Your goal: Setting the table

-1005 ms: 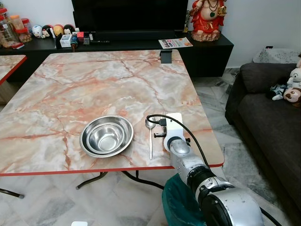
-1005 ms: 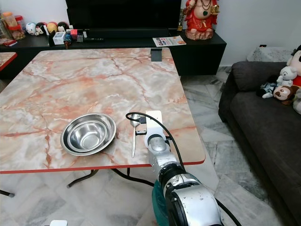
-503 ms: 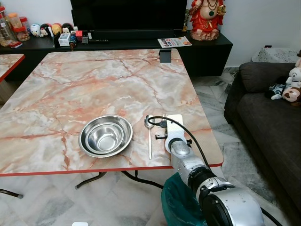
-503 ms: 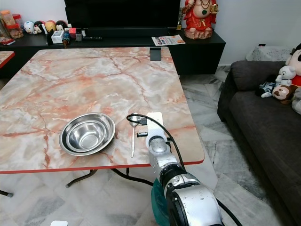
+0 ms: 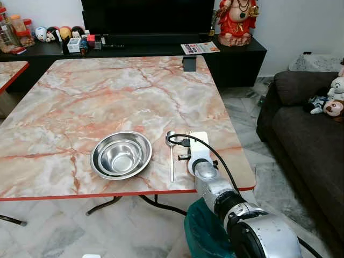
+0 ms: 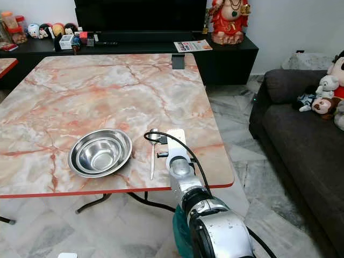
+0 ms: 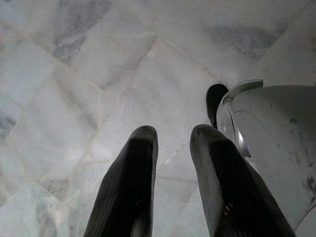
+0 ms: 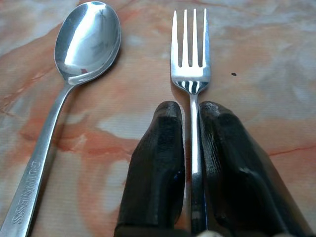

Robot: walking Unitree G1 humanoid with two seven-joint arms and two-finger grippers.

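Note:
A steel bowl [image 5: 121,155] stands near the front edge of the marble table [image 5: 107,91]. To its right a spoon [image 5: 171,156] lies flat with its bowl end pointing away from me. My right gripper [image 8: 191,111] is around, but not yet shut on, the handle of a fork [image 8: 191,54], which lies on the table just right of the spoon [image 8: 86,42] and parallel to it. In the eye views the white wrist [image 5: 199,145] covers most of the fork. My left gripper [image 7: 173,133] hangs idle over the floor, its fingers a little apart with nothing between them.
A dark sofa [image 5: 306,129] with soft toys stands to the right. A black TV bench [image 5: 140,45] with small items and a red figurine [image 5: 236,21] runs behind the table. A small dark object [image 5: 189,64] sits at the table's far edge. Marble floor lies around.
The head view has shifted slightly. The right gripper stays around the fork beside the spoon; bowl and spoon have not moved.

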